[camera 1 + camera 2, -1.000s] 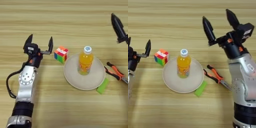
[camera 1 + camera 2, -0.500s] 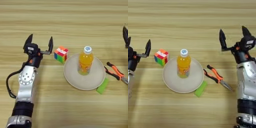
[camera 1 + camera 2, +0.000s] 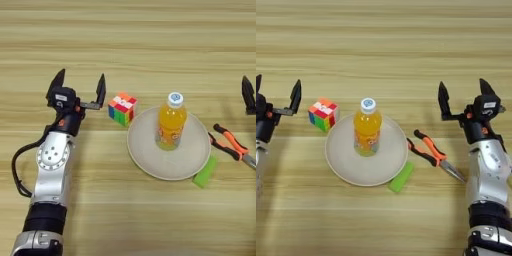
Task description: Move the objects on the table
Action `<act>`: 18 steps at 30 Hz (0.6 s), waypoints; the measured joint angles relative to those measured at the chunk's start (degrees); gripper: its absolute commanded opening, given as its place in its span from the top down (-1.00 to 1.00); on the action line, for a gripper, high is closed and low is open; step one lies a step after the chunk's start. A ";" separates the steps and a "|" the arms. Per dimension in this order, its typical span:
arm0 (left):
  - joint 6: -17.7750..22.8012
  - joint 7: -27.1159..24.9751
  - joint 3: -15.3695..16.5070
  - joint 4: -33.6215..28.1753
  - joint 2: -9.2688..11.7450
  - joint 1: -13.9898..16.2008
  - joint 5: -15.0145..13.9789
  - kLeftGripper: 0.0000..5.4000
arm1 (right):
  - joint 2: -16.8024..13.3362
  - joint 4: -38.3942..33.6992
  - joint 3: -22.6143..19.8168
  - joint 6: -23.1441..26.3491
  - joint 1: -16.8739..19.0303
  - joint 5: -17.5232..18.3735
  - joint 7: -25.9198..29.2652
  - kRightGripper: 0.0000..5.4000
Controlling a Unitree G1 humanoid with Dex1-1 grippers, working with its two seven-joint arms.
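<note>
1. Left eye view shows the left tool (image 3: 79, 88) hovering above the wooden surface (image 3: 130, 45), fingers spread apart and holding nothing.
2. A multicoloured puzzle cube (image 3: 122, 108) lies on the surface just to the right of that tool's right finger, apart from it.
3. An orange drink bottle (image 3: 171, 123) with a white cap stands upright on a round cream plate (image 3: 150, 160); the cube sits beside the plate's left rim.
4. A bright green block (image 3: 205, 172) lies at the plate's lower right edge; whether it touches cannot be told.
5. Orange-handled pliers (image 3: 432, 152) lie on the surface right of the plate, between bottle and right arm.
6. The right tool (image 3: 462, 97) is raised near the pliers, fingers wide apart, empty, well clear of the bottle.
</note>
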 measured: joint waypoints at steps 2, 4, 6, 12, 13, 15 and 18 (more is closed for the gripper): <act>0.00 0.00 0.00 0.01 0.00 0.00 0.00 -1.00 | -0.03 0.01 0.01 -0.02 -0.04 0.20 0.21 -1.00; -0.02 0.00 -0.01 0.01 0.01 0.00 0.00 -1.00 | -0.09 -0.44 0.04 0.03 -0.05 0.66 0.71 -1.00; -0.02 0.00 -0.03 0.01 0.00 0.00 0.00 -1.00 | -0.33 -1.29 0.08 0.34 -0.05 1.51 1.75 -1.00; -0.04 0.09 -0.19 -0.01 -0.04 0.00 0.04 -1.00 | -3.13 -6.97 1.71 4.86 1.68 4.75 9.04 -1.00; -0.04 0.11 -0.21 -0.01 -0.07 0.00 0.06 -1.00 | -3.75 -7.93 2.05 6.03 2.27 5.46 10.62 -1.00; -0.04 0.13 -0.27 -0.07 -0.14 0.00 0.10 -1.00 | -5.05 -10.37 2.43 8.36 3.66 6.75 13.60 -1.00; -0.04 0.14 -0.34 -0.11 -0.22 0.01 0.11 -1.00 | -7.15 -13.75 3.09 11.33 5.46 8.26 17.54 -1.00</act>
